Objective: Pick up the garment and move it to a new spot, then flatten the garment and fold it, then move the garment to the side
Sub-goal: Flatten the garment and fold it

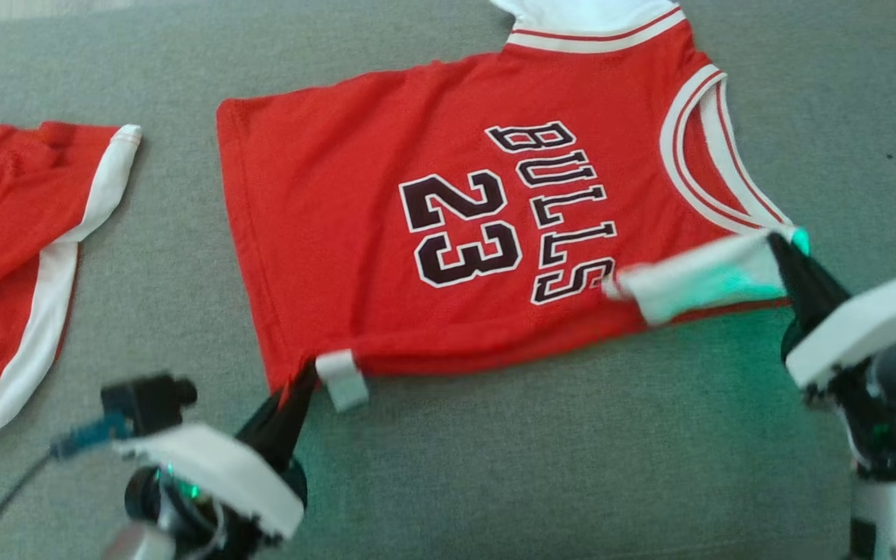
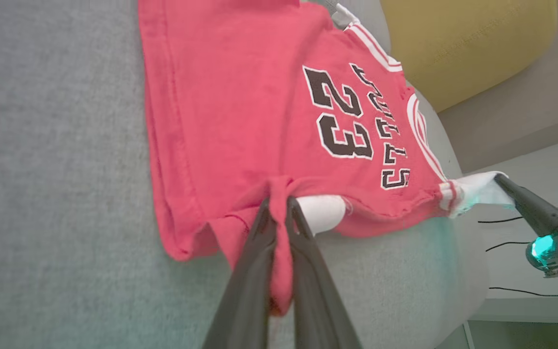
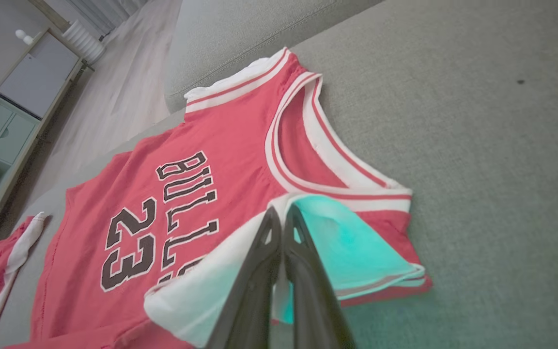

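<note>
A red mesh basketball jersey (image 1: 355, 233) with white ribbed trim and black, white-edged "BULLS 23" lettering is seen spread print-up on a grey woven upholstered surface (image 1: 572, 459). In the head view its stitched hem is turned to the left and its scooped, banded neckline to the right. The body is laid mostly flat and smooth, and the far shoulder is cut off by the top of the head view.

The near hem corner is gathered into a narrow red fold and clamped between the closed dark fingers of the left gripper (image 1: 300, 389), as is shown close up in the left wrist view (image 2: 279, 203). A small white flap of cloth (image 1: 343, 379) is seen just beside that pinch.

The near shoulder's white band, turned back and tinted green by a lamp, is nipped between the tapered fingers of the right gripper (image 1: 782, 249). These are pressed together on the cloth in the right wrist view (image 3: 281, 218).

A pair of red shorts with a broad white side stripe (image 1: 5, 257) is laid well apart to the left, with a strip of bare grey fabric left between. Wide bare upholstery is left on the near side of the jersey and beyond its neckline. A mustard-yellow cushion (image 2: 463, 43) is seen past the far edge in the left wrist view.
</note>
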`<state>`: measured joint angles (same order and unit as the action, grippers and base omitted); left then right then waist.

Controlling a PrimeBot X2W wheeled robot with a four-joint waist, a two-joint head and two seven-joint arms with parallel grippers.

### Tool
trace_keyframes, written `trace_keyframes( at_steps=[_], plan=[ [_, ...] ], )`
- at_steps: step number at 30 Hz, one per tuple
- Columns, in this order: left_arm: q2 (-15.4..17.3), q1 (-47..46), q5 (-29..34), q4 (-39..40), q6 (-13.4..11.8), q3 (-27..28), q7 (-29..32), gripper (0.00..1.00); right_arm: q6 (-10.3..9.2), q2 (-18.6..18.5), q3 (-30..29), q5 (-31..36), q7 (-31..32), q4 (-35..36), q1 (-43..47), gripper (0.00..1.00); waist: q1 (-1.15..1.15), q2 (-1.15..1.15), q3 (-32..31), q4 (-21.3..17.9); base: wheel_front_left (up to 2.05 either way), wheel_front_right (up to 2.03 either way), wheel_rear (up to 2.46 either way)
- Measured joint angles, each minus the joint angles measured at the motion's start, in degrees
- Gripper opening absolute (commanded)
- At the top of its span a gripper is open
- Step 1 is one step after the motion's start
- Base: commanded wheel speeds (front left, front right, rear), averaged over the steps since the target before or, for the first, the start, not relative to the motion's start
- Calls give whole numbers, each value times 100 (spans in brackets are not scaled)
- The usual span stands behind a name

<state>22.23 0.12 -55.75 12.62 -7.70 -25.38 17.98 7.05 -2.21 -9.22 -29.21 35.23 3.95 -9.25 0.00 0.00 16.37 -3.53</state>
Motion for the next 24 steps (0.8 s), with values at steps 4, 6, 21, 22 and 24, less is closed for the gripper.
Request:
trace_keyframes(
  at_steps=[4, 6, 21, 22, 24],
  plan=[
    [-18, -404, -303, 14, -144, 75, 441, 0, 0, -5, -21, 194, 60, -236, -454, 0, 0, 0, 101, 20, 0, 0, 0],
    [7, -560, -342, 3, -190, 110, 614, 0, 0, -9, -2, 236, 69, -378, -655, 0, 0, 0, 153, 13, 0, 0, 0],
    [129, -946, -232, -477, -492, 350, 627, 100, 0, -45, 153, 435, -726, -1149, -1467, 100, 1, 0, 303, -54, 0, 0, 0],
    [125, -909, -213, -428, -503, 369, 533, 100, 0, -51, 142, 437, -762, -1083, -1443, 100, 0, 0, 285, -59, 0, 0, 0],
    [127, -766, -125, -276, -544, 452, 321, 100, 0, -208, 234, 542, -769, -833, -1284, 100, 0, 0, 248, -74, 0, 0, 0]
  ],
)
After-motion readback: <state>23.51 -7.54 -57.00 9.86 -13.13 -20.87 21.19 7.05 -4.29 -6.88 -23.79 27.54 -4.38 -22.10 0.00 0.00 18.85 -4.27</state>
